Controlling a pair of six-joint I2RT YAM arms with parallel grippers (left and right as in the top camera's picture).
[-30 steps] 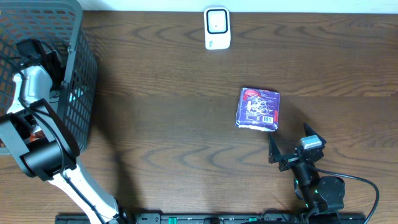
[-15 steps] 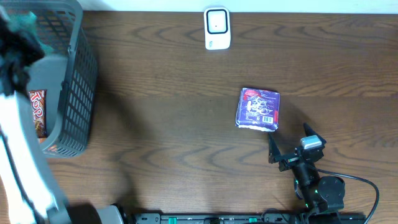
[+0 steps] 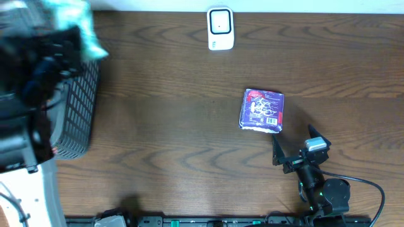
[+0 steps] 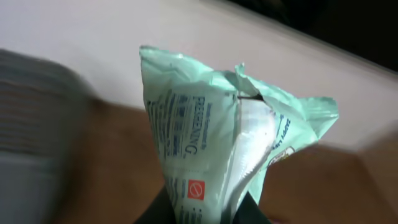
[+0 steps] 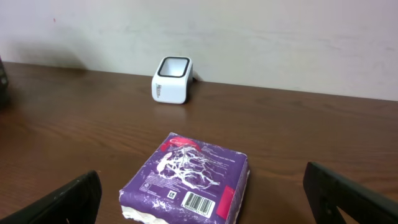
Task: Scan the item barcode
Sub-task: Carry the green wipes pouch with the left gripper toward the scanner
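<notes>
Was reaching down into the basket (image 3: 79, 120) at the left of the frame a second ago with the left arm (image 3: 31, 94). Now raised high above it, blurred, filling the upper left corner. Half a second ago showed a mint-green packet (image 3: 82, 25) only at the top left edge. Now carried farther right, over the basket's far rim, pinched low in the left gripper (image 4: 205, 214). Now covers the red wrapper seen inside the basket half a second ago.
</notes>
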